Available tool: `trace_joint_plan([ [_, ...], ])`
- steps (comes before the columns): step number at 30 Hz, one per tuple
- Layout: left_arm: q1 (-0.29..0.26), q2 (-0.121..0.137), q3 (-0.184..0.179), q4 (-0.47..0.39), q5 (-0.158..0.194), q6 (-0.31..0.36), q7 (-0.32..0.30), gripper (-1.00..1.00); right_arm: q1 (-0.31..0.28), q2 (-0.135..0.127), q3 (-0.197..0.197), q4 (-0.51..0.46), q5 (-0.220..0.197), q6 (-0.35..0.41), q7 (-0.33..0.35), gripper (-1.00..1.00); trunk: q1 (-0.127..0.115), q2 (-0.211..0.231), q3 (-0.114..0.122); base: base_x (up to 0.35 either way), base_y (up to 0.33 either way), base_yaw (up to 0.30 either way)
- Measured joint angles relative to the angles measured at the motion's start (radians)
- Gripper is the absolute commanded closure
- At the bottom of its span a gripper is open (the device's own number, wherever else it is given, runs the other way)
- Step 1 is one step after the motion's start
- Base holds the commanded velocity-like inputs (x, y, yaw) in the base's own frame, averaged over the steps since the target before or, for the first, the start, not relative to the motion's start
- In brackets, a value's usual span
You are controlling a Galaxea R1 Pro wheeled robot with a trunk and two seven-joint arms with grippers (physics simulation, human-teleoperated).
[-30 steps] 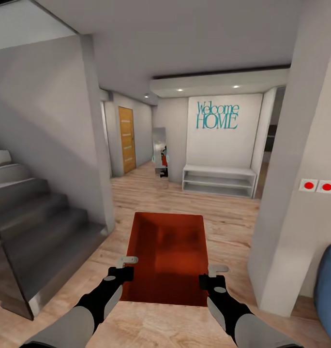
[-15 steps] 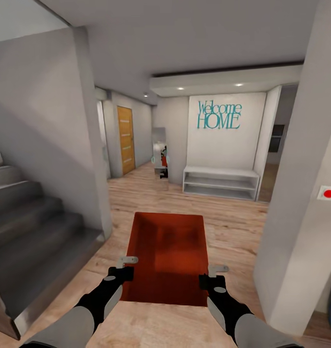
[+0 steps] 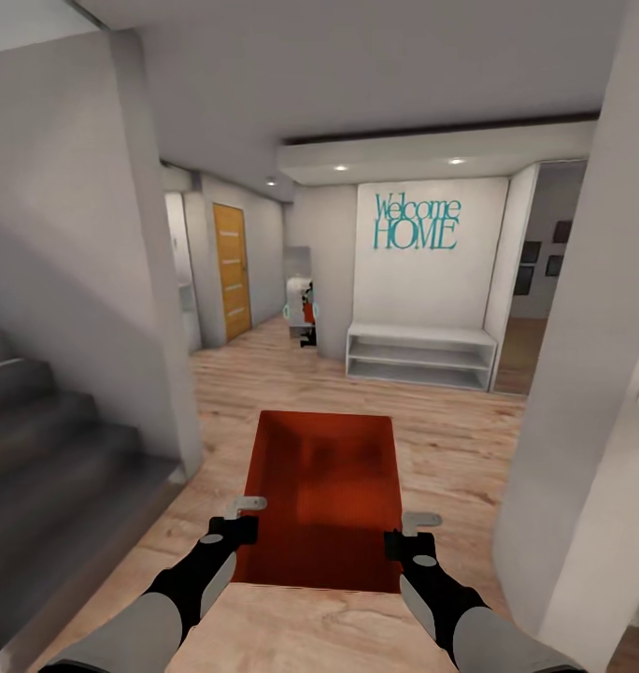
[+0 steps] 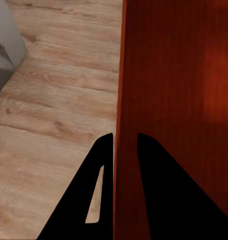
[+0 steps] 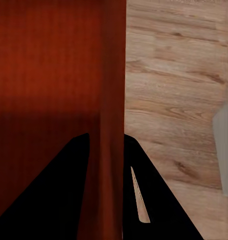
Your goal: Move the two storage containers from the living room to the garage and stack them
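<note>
Orange-red open-top plastic storage container (image 3: 327,495) hangs at 12 o'clock before the trunk, long axis running 6 to 12, left hand (image 3: 246,516) and right hand (image 3: 409,529) each clamped over a side wall. Grey stairs (image 3: 49,467) have slid toward 9 as the base rolls up the wood-plank hallway: transport underway, garage not yet seen.

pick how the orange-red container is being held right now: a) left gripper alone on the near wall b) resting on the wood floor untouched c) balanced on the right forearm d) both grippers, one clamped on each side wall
d: the left gripper and the right gripper each pinch a side wall of the storage container, and both wrist views show fingers straddling a wall.
</note>
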Motion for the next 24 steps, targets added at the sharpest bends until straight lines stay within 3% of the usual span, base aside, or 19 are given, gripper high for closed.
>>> trace_joint_plan([
  [24,0.0,0.001,0.001,0.001,0.001,-0.001,-0.004,1.0,0.0,0.001,-0.001,0.0,0.001,0.0,0.001,1.0,0.0,0.0,0.0,0.317,0.0,-0.011],
])
